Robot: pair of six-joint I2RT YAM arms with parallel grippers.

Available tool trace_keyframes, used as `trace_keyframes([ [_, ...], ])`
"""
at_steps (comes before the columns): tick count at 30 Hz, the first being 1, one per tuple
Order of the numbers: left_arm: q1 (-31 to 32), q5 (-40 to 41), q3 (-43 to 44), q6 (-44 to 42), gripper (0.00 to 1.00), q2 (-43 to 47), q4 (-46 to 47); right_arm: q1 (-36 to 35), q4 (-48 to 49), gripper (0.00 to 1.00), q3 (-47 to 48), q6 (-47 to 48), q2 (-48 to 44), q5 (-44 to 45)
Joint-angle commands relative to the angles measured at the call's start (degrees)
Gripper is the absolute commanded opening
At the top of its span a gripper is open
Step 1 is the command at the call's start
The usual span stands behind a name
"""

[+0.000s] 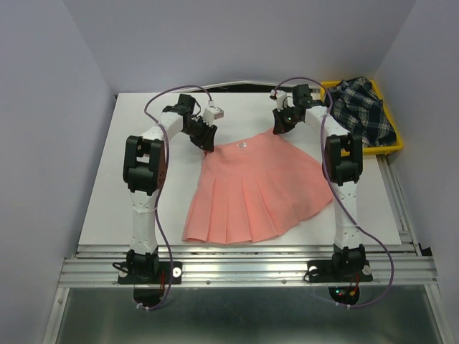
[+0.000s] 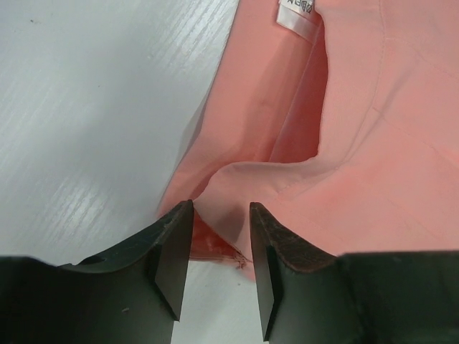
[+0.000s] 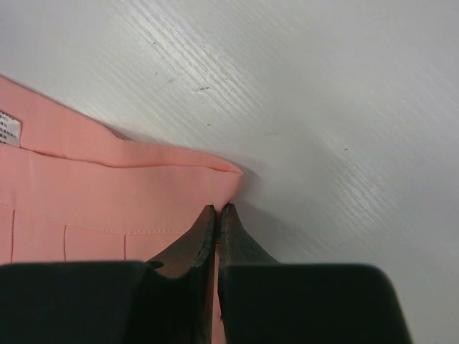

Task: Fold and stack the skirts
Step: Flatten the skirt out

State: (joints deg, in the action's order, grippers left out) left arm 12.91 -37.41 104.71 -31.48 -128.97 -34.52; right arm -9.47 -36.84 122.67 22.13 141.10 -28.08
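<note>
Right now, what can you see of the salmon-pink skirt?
The salmon-pink skirt is soft pleated cloth, spread flat and unfolded on the white table, waistband far, hem near. A white label sits inside the waistband. The left gripper straddles one waistband corner, jaws open; the right gripper pinches the other, jaws shut.

No text here can actually be read. The only printing is on a small white label (image 2: 297,16) sewn inside the waistband of the pink skirt (image 2: 373,129). In the left wrist view the top edge cuts the label off, leaving a few dark characters too cropped and blurred to make out. In the right wrist view the label (image 3: 7,129) sits at the left edge with rows of tiny grey print too small to read, and from the top camera it is only a white speck (image 1: 244,145) on the waistband.
</note>
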Motion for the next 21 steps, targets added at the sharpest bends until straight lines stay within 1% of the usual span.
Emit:
trace_keyframes([
  [1, 0.36, -0.30, 1.20, 0.90, 0.43, 0.91, -0.55, -0.28, 1.68, 0.01, 1.08, -1.82, -0.56, -1.11],
  [2, 0.36, -0.30, 1.03, 0.81, 0.41, 1.08, -0.46, -0.28, 1.77, 0.01, 0.90, -2.00, -0.56, -1.02],
  [3, 0.36, -0.30, 0.77, 0.99, 0.34, 1.35, 0.15, -0.28, 2.12, 0.01, 0.73, -2.61, -0.65, -0.76],
  [5, 0.19, -0.65, 0.24, 1.07, 0.25, 2.14, 0.16, -0.28, 2.38, 0.01, 0.37, -3.67, -0.65, -0.05],
  [6, 0.02, -0.82, 0.06, 1.07, 0.17, 2.40, -0.02, 0.33, 2.73, 0.01, 0.20, -5.15, -0.65, 0.21],
  [8, -0.51, -1.96, -0.99, 1.25, 0.08, 3.54, -0.19, 0.86, 3.18, 0.01, 0.37, -6.83, -0.56, 0.13],
  [9, -1.30, -2.49, -1.60, 1.42, 0.00, 3.89, 0.15, 1.47, 3.35, 0.01, 0.37, -8.06, -0.56, 0.04],
  [12, -3.93, -3.37, -4.41, 3.79, 0.00, 6.53, 1.91, 2.70, 3.79, 0.01, 0.03, -10.08, -0.91, 0.04],
  [16, -7.36, -3.99, -8.19, 9.06, 0.00, 10.04, 8.22, 3.85, 4.76, 0.01, -1.20, -11.67, -1.00, 0.30],
  [21, -10.09, -2.94, -12.24, 16.80, 0.00, 10.23, 15.88, 3.85, 5.64, 0.01, -1.82, -12.81, -0.03, 1.88],
])
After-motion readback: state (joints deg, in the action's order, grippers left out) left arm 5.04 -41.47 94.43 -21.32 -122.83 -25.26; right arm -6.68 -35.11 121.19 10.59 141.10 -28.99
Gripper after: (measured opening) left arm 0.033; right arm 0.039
